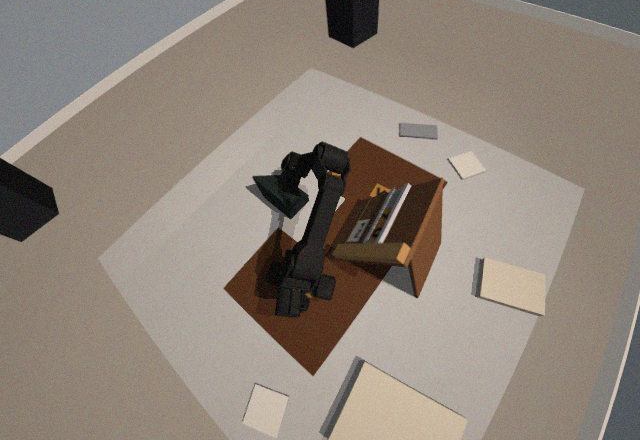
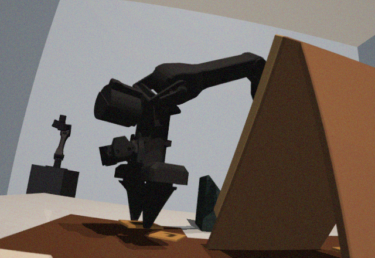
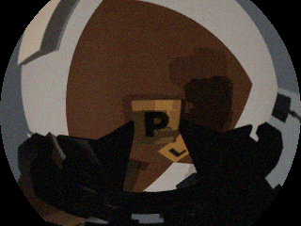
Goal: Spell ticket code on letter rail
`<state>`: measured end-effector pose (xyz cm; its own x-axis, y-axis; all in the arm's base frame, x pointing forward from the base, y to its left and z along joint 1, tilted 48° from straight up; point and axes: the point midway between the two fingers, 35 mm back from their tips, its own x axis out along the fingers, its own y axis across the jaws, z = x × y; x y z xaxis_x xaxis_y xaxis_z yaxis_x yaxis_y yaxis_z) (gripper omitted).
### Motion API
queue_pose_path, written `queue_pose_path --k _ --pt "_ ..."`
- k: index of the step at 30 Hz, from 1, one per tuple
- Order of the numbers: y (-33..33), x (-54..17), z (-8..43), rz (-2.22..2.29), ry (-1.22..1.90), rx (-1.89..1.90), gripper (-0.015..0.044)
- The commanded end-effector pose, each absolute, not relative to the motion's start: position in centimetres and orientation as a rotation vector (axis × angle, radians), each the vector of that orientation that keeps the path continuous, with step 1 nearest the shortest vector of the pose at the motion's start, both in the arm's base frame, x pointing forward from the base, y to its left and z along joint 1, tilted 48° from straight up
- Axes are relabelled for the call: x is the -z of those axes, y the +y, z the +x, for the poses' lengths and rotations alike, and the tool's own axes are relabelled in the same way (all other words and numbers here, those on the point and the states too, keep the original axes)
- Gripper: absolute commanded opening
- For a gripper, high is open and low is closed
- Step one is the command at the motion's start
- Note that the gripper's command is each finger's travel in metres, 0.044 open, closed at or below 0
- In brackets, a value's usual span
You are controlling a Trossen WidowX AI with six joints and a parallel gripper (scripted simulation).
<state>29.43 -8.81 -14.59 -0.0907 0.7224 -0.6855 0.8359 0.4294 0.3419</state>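
Note:
My gripper (image 2: pixel 141 223) (image 3: pixel 157 123) is shut on an orange tile marked P (image 2: pixel 124 223) (image 3: pixel 141 110), held flat a little above the brown mat with its shadow beneath. A second orange tile (image 2: pixel 156 234) (image 3: pixel 166 152) lies on the mat close by; its angular letter is unclear. The tilted brown board (image 1: pixel 424 209) (image 2: pixel 281 146) stands at the mat's edge, with pale rail strips (image 1: pixel 397 212) and dark marks between them. The ticket (image 1: pixel 357 229) is a small white label, too blurred to read. Another orange tile (image 1: pixel 379 190) shows by the board's far end. The arm hides the gripper in the top view.
A dark green wedge (image 1: pixel 279 195) (image 2: pixel 205 205) stands beside the arm. Cream slabs (image 1: pixel 511 286) (image 1: pixel 398 404), small pale squares (image 1: pixel 466 164) (image 1: pixel 265 409) and a grey bar (image 1: pixel 418 131) lie around the brown mat (image 1: pixel 315 342) (image 2: pixel 69 221).

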Motion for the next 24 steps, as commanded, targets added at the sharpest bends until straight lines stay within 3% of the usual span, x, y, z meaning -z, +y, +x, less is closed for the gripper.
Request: queue_pose_path --k 1,24 --pt "-9.1 14.4 29.5 1.323 1.845 0.17 0.0" --pt "-12.2 8.3 31.9 1.199 1.596 0.205 0.0"
